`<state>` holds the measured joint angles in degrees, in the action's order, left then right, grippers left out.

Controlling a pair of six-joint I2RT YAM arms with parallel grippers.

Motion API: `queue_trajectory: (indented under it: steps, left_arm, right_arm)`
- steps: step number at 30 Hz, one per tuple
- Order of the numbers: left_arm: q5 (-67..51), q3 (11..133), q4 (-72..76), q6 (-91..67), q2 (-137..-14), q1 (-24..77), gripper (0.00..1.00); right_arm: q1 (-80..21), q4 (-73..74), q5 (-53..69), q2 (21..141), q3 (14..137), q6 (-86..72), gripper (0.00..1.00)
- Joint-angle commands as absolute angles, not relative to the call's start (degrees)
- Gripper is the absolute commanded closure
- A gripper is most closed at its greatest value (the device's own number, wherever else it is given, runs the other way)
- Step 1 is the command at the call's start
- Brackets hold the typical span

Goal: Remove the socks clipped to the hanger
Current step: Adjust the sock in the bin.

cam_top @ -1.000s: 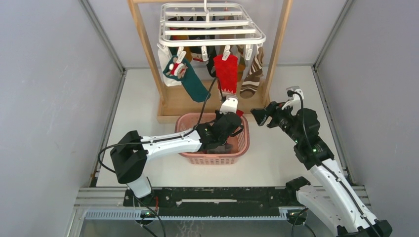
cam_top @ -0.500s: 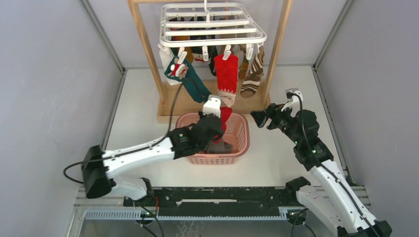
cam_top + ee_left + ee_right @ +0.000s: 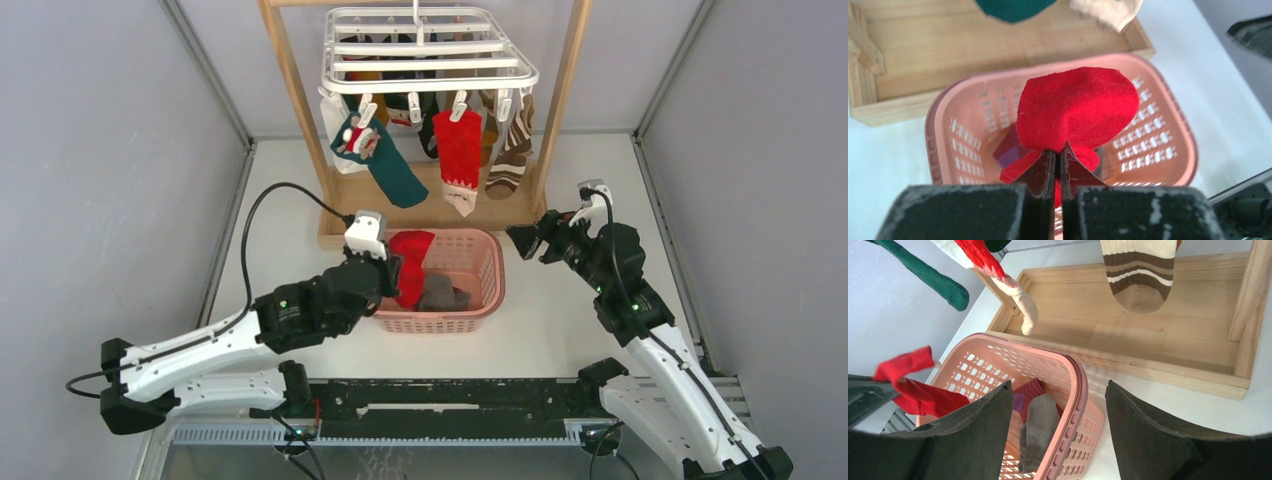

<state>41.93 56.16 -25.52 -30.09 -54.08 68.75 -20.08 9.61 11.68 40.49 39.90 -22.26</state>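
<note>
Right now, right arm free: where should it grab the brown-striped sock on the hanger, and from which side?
Probably the foot just above the toe, from the front. The brown-striped sock hangs straight down from the hanger, its lower end free above the wooden base, and the jaws of the right arm stand open facing it.

Hanger (image 3: 428,50): white frame, level. Green sock (image 3: 390,170), red sock (image 3: 458,150) and striped sock (image 3: 512,150) are clipped along its 6 o'clock edge. More hang behind — colours unclear. Unclipped red sock (image 3: 1078,107) hangs from my left gripper further toward 6 o'clock.
</note>
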Motion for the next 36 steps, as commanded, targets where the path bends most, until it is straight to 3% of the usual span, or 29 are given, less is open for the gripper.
queue_trajectory:
  steps: [1, 5, 10, 17, 20, 28, 36]
  left_arm:
    - [42.51, 50.15, -30.7, -35.52, -51.39, 69.44, 0.96]
    - [42.45, 46.68, -31.09, -38.2, -51.88, 69.43, 0.87]
    - [41.84, 46.31, -31.06, -39.65, -55.18, 69.43, 0.53]
    - [41.86, 47.45, -30.54, -37.22, -54.18, 69.43, 0.35]
    - [42.35, 48.42, -31.72, -36.56, -53.33, 69.43, 0.02]
    - [41.42, 49.86, -33.51, -34.95, -50.81, 69.43, 0.0]
    - [40.52, 50.97, -34.09, -33.34, -50.85, 69.43, 0.0]
  right_arm:
    - [-21.26, 7.29, 10.98, 40.02, 39.95, -23.29, 0.25]
    - [-22.17, 7.02, 10.26, 40.43, 39.99, -23.3, 0.25]
    - [-22.1, 6.09, 9.62, 41.58, 40.75, -22.5, 0.25]
    - [-17.41, 3.13, 11.78, 46.13, 44.89, -21.28, 0.22]
    - [-12.87, -0.21, 14.45, 48.97, 46.41, -21.91, 0.21]
    - [-2.66, -18.47, 26.13, 60.68, 47.28, -26.97, 0.19]
    - [-0.51, -37.87, 34.28, 73.59, 48.62, -29.42, 0.19]
